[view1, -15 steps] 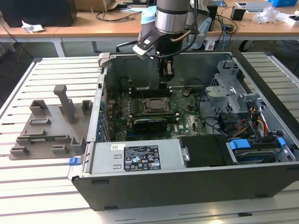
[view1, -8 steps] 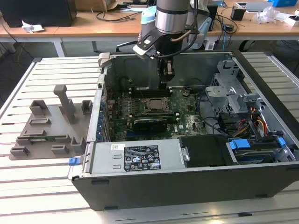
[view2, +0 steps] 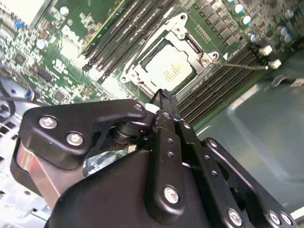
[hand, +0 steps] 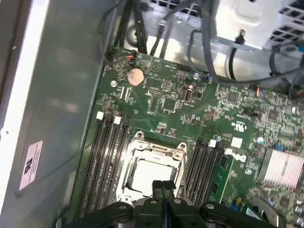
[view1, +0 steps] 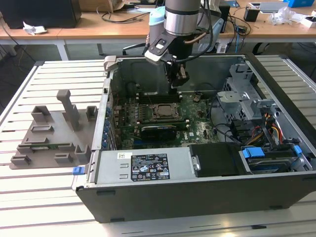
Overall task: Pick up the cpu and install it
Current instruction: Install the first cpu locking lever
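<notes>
Fingers (hand: pixel 162 187): pressed flat together, no gap showing in either wrist view, nothing held between them; tips poised above the near edge of the socket.
Cpu (view2: pixel 170 67): seated in the socket on the motherboard, pale metal top facing up, just beyond and below the fingertips; also seen in the first wrist view (hand: pixel 148 174), partly covered by the fingers.
Key relation: cpu directly under and slightly ahead of the fingertips, apart from them; square, so no long axis to favour.
Task standing: judged close to done, chip lying inside the frame and not in the grasp.
Socket frame (view2: pixel 187 42): metal surround on all sides of the chip, one thin lever wire (view2: pixel 242 65) sticking out sideways toward the case wall.
Memory slots (hand: pixel 105 156): long dark banks flanking the socket on both sides, running parallel, close to the frame; little side room there.
Open room: free space straight above the socket; case wall (hand: pixel 61 95) standing well to one side of the board.
Exterior view: arm (view1: pixel 181 19) reaching down into the open computer case (view1: pixel 197 192), fingers (view1: pixel 178 79) hanging over the socket (view1: pixel 163 111).
Further off: drive bays and cable bundle (view1: pixel 269 126) at the exterior view's right; grey holder block (view1: pixel 54 133) on the slatted surface (view1: pixel 29 197) at the exterior view's left, well apart from the case interior.
</notes>
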Tool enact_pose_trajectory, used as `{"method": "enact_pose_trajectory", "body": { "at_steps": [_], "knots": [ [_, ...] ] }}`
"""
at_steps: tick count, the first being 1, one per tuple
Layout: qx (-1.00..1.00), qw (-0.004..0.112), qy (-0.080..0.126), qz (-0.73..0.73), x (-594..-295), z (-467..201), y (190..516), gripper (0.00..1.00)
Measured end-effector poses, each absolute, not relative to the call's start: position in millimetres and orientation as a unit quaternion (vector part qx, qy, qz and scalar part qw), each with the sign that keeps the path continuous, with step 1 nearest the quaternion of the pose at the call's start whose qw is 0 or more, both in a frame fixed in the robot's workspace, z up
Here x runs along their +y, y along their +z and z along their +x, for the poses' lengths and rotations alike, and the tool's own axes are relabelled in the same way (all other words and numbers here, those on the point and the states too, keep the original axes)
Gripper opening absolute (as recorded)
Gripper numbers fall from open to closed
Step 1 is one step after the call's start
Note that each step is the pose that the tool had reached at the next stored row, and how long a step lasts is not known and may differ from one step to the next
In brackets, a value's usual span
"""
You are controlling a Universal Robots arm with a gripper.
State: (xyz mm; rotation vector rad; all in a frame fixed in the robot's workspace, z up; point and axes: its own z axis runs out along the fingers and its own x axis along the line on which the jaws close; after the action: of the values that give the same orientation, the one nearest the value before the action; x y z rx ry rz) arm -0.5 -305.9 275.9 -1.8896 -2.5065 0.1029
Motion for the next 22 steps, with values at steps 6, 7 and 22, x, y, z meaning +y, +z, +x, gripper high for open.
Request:
{"method": "enact_pose_trajectory", "body": {
  "at_steps": [6,7,22],
  "knots": [
    [-0.849,-0.002,0.033,-0.528,-305.9,-0.5,275.9,0.11],
    [-0.853,-0.003,0.033,-0.521,-305.9,-0.5,275.9,0.11],
    [-0.928,-0.008,0.032,-0.37,-305.8,-0.5,275.8,0.11]
  ]
}}
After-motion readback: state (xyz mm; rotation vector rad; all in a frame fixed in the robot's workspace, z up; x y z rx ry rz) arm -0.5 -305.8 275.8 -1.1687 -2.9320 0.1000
